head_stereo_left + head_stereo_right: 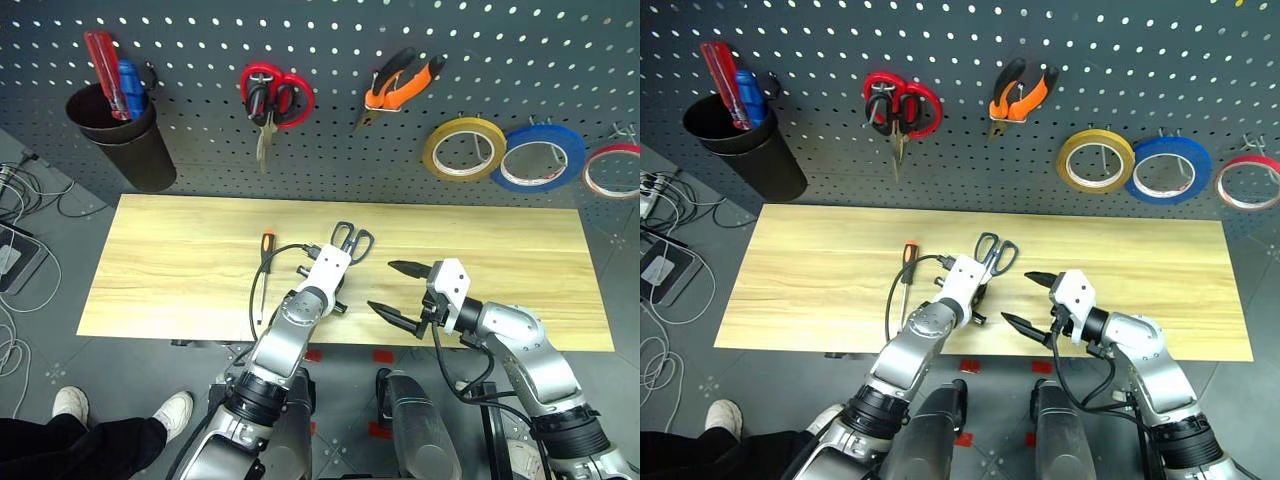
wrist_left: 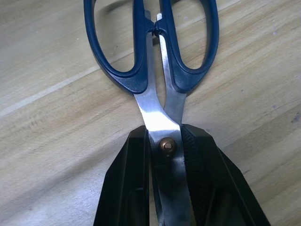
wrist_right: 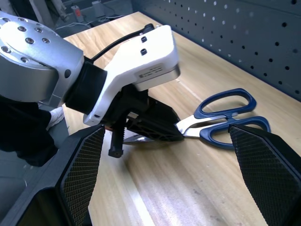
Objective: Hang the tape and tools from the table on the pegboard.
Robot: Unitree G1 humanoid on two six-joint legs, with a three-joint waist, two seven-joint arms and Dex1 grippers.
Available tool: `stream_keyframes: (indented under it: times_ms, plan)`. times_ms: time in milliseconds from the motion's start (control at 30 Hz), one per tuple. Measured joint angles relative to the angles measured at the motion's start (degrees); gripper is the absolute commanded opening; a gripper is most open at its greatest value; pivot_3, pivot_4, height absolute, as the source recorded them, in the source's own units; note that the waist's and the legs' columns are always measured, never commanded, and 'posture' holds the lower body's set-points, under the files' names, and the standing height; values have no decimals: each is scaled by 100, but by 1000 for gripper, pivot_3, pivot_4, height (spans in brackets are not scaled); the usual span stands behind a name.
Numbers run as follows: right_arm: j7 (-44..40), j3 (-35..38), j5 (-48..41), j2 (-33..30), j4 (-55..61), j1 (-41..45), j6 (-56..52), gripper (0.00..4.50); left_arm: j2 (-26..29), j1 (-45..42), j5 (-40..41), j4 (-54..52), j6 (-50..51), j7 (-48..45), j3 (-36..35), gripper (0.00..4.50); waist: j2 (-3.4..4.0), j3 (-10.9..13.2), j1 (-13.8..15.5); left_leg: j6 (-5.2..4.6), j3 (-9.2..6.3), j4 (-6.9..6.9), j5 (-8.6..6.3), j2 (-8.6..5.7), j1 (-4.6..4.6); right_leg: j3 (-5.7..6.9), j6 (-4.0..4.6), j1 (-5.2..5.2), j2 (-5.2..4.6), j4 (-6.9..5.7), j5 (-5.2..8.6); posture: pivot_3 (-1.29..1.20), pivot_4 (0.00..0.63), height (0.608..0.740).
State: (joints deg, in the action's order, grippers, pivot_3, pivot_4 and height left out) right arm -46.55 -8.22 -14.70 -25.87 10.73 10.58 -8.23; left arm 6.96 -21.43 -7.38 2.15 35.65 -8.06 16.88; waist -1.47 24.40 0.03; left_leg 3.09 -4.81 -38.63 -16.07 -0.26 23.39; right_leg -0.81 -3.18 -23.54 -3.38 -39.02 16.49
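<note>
Most of the job looks done, I judge: on the pegboard (image 1: 330,140) across the top of the frame the orange-handled pliers (image 1: 402,84) hang upper centre and the red tape (image 1: 612,171) hangs at the far right edge, next to the blue roll (image 1: 543,157) and the yellow roll (image 1: 463,148). Two tools are left on or over the tabletop (image 1: 150,270): the screwdriver (image 1: 265,270) lying left of centre, and the blue-handled scissors (image 1: 352,241) at centre. My left jaws (image 2: 165,188) are pressed together on the scissors' steel blades right at the pivot screw, handles pointing away from me toward the board; I cannot tell whether the blades are off the wood. My right jaws (image 1: 397,288) stand spread wide and empty, just right of the scissors. The head views hide that pinch under my left wrist; the left wrist view shows it plainly, and the right wrist view shows it from the side.
</note>
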Motion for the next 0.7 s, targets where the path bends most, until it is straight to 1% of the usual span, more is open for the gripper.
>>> stream_keyframes:
  times_ms: [100, 167, 233, 333, 433, 533, 700]
  plan:
    - [44, 71, -15, -1, 44, -33, -1, 4500, 358, 303, -23, -262, -314, -95, -14, 692, 3, -3, -11, 9, 2, 23, 5, 10, -1, -2, 0, -12, -5, 5, 0, 71, 396, 740]
    - [51, 126, -96, 4, 187, -109, -18, 4500, 628, 558, -40, -460, -573, -174, -49, 692, 3, -10, -1, 23, 3, 41, 13, 14, 4, -2, 0, -25, -13, 7, 0, 85, 360, 740]
    - [64, 230, -254, 19, 381, -137, -70, 4500, 848, 737, -73, -643, -834, -236, -150, 692, 2, -26, 16, 34, 2, 46, 20, 9, 19, 0, 0, -45, -21, 6, 0, 90, 342, 740]
    - [124, 322, -464, 31, 636, -165, -200, 4500, 988, 873, -73, -887, -1155, -273, -328, 692, 1, -69, 64, 45, -9, 44, 29, 2, 46, 14, 1, -64, -36, 4, -1, 94, 295, 740]
    - [219, 450, -723, 36, 1040, -207, -449, 4500, 1131, 1164, -51, -1326, -1527, -341, -483, 692, 1, -156, 104, 48, -11, 52, 30, -7, 50, 21, 1, -66, -60, 12, -1, 94, 249, 740]
    - [399, 599, -944, 36, 1373, -198, -668, 4500, 1256, 1549, 39, -1802, -1976, -462, -674, 692, 2, -326, 135, 48, -9, 60, 30, -10, 53, 27, 1, -68, -62, 24, -1, 97, 216, 740]
    - [701, 719, -1120, 71, 1709, -188, -860, 4500, 1371, 1943, 119, -2255, -2664, -593, -972, 692, -4, -640, 147, 51, 5, 61, 35, -18, 52, 39, 0, -58, -56, 23, -1, 112, 170, 740]
